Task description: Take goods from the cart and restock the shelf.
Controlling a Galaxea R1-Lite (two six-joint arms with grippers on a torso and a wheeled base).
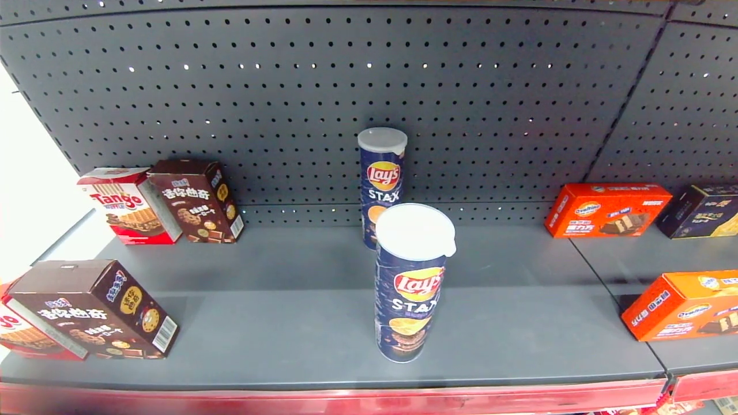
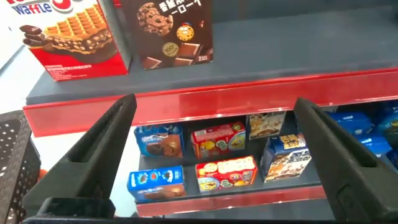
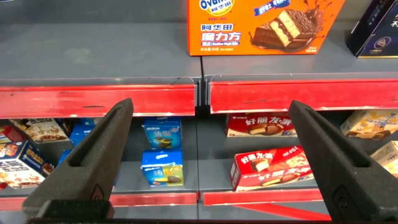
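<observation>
Grey shelf (image 1: 277,328) with a pegboard back (image 1: 288,86) and a red front strip (image 1: 346,400) is what I've got in the head view.

Two chip cans stand upright mid-shelf, one behind the other and apart. The front chip can (image 1: 410,288) is near the front edge with its white lid on. The rear chip can (image 1: 381,184) is close to the pegboard with a grey lid on.

Left side: a wafer box (image 1: 128,204) and the rear cookie box (image 1: 199,202) sit side by side at the back. The front cookie box (image 1: 95,308) is near the front edge.

Right side: the rear orange box (image 1: 605,208) has a dark box (image 1: 706,210) next to it. The front orange box (image 1: 680,305) sits closer to the edge.

My left gripper (image 2: 213,106) has its fingers spread wide and nothing between them. It sits out in front of the red strip, below the wafer and cookie boxes. Small blue and red boxes (image 2: 217,155) on a lower shelf show between the fingers. A black mesh panel (image 2: 12,162) sits at the side; I can't tell what it belongs to.

My right gripper (image 3: 211,106) is also spread wide and empty. It's in front of the red strip, below an orange box.
</observation>
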